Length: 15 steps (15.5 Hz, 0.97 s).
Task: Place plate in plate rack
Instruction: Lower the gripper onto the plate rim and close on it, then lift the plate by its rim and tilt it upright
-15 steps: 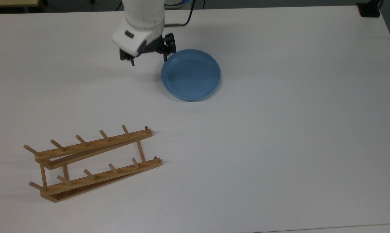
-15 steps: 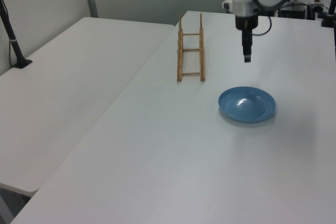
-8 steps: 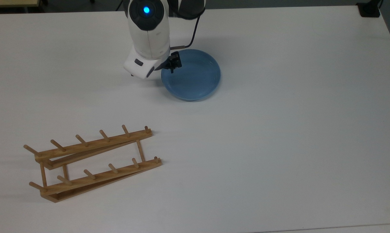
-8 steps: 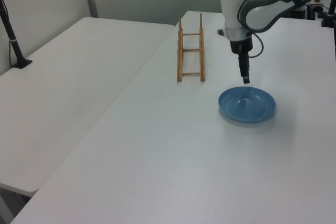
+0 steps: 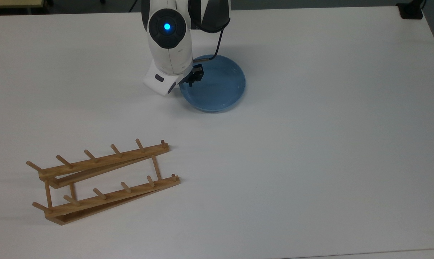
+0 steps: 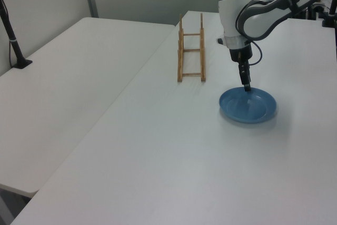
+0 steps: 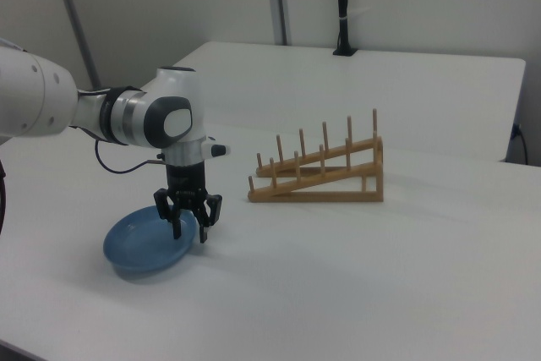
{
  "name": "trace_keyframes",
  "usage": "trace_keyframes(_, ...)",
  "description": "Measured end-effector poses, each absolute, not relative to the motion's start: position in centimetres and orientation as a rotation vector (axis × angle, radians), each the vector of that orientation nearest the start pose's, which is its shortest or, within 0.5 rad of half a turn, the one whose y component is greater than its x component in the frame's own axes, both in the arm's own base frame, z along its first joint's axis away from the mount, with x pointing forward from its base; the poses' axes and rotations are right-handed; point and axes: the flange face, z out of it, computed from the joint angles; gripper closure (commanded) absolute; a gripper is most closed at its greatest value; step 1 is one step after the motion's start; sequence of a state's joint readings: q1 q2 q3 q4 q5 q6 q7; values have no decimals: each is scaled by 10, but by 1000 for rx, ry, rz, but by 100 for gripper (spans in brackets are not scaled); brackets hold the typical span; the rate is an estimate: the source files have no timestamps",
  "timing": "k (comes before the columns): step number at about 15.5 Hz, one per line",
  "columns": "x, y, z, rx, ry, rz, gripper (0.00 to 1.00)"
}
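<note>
We see the black two-finger gripper [image 7: 190,230], fingers spread, straddling the glossy light-blue round plate [image 7: 139,247] rim, well apart from the light-brown wooden plate rack [image 7: 321,173].

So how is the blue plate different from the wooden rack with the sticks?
The plate is round, blue and shiny; the plate rack is long, light-brown wood. The plate lies low and flat, while the rack's pegs stick up and, in the right view, it rises like a ramp. The gripper is down at the plate's rim, jaws open; the rack stands apart from it and has no plate in it. Both rest on the same white table.
</note>
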State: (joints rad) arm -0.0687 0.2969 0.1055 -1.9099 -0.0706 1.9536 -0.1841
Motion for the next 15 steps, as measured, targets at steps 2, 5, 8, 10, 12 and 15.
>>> trace_keyframes(2,587,16,321,-3088,-383,403,41)
trace_keyframes(5,587,16,316,-3082,-375,415,68)
trace_keyframes(8,587,16,311,-3079,-371,428,100)
trace_keyframes(10,587,16,309,-3078,-370,431,100)
trace_keyframes(12,590,16,315,-3077,-363,411,100)
trace_keyframes(15,594,16,319,-3084,-362,361,100)
